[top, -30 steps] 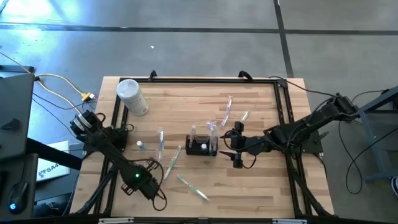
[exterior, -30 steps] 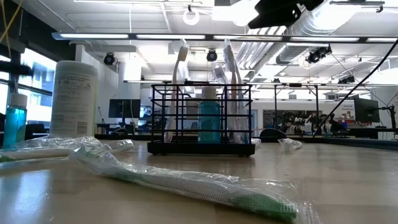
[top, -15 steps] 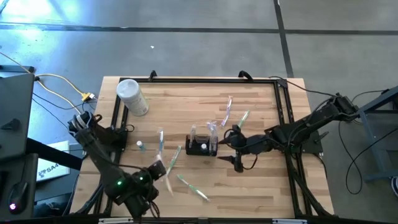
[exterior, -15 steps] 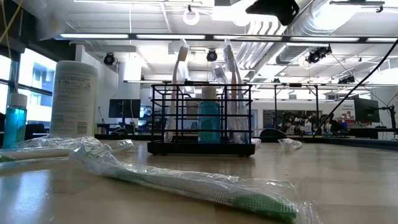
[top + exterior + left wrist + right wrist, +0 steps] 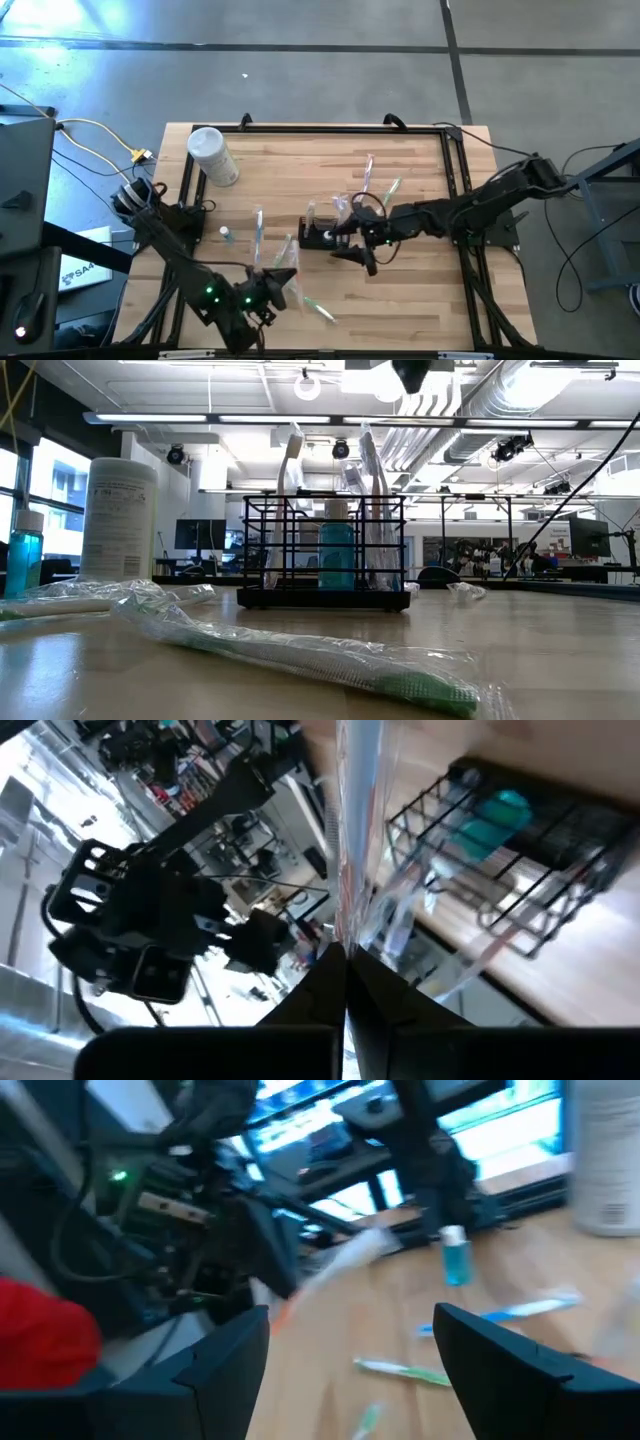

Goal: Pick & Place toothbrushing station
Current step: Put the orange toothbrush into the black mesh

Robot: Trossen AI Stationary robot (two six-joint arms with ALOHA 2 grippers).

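Toothbrushing station sits mid-table on the table, just left of centre-right in the high view: black wire caddy, upright, a teal bottle and wrapped toothbrushes standing in it. Low view has it dead centre.

My right pincer is high above the caddy's right end, fingers apart, nothing between them. Neither fingertip touches the wire. In the right wrist view both fingers stand wide, with green wrapped brushes on the table visible between.

My left pincer is lower centre of the high view, below and left of the caddy, off the table surface. Fingers together, clamped on a wrapped toothbrush; the left wrist view shows the clear wrapper running straight up out of the closed tips, caddy in the upper right of that frame.

Loose on the table: a green wrapped toothbrush lower centre, just right of the left pincer; two more wrapped brushes left of the caddy; another pair above and to its right. Small blue bottle further left. White lidded cylinder stands upright at the upper left corner of the table.

Low view foreground: green wrapped brush lying across the bottom, white cylinder and blue bottle at left.
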